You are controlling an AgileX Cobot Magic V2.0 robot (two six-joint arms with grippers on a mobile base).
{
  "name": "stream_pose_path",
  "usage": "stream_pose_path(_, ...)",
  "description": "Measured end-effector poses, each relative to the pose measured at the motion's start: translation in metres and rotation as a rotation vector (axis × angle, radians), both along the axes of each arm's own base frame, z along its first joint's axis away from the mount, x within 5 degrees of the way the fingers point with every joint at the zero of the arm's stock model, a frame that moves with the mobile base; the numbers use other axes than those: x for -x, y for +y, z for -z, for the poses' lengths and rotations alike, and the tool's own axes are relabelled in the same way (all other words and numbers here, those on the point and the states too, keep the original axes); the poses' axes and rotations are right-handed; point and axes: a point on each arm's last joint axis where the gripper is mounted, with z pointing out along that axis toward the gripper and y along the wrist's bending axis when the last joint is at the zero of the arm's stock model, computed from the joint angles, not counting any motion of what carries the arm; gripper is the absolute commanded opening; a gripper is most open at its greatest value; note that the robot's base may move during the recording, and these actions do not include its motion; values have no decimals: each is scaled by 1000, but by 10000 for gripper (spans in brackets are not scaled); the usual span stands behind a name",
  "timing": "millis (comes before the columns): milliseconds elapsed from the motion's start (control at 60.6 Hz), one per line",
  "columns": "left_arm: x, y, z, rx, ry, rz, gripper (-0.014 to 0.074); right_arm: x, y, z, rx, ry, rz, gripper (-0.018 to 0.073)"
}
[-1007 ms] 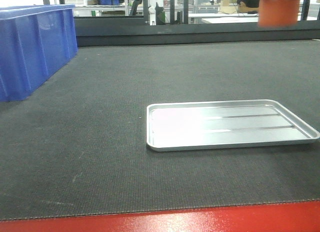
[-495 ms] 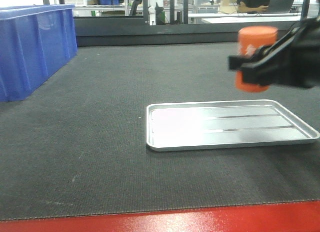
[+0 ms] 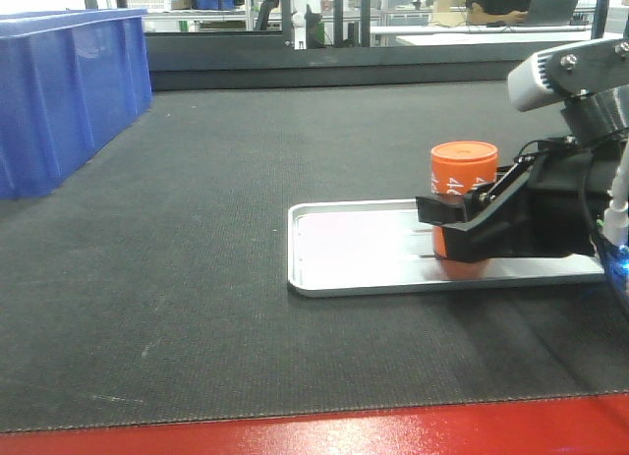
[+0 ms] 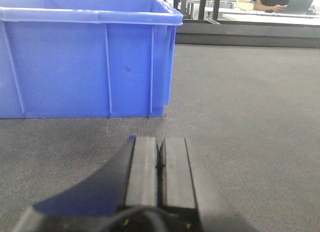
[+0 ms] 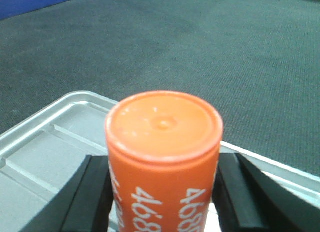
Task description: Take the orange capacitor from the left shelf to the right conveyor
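Right gripper [image 3: 454,229] clamped around orange capacitor [image 3: 463,180], fingers [image 5: 87,192] flanking it at 3 and 9 o'clock. Capacitor upright, base in silver tray [image 3: 334,263], tray lying on right conveyor [image 3: 197,180] black belt. White "4680" print visible on side. Left gripper [image 4: 160,162] low over belt, pads pressed together, nothing between. Blue bin [image 4: 85,56] at 11 o'clock from left gripper. Red belt edge at 6 o'clock.

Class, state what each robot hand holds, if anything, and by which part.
Right hand grips the orange capacitor around its lower side; left hand is shut, empty.
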Motion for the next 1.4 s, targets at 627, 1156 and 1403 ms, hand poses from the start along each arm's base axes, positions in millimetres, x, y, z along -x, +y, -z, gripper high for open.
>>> stream_pose_path(627, 0, 0, 0, 0, 0, 0, -127, 5, -2, -21, 7, -22, 4, 631)
stream_pose_path(1156, 0, 0, 0, 0, 0, 0, -127, 83, -20, -115, -48, 3, 5, 171)
stream_pose_path(1403, 0, 0, 0, 0, 0, 0, -127, 116, -37, -135, -63, -42, 31, 54)
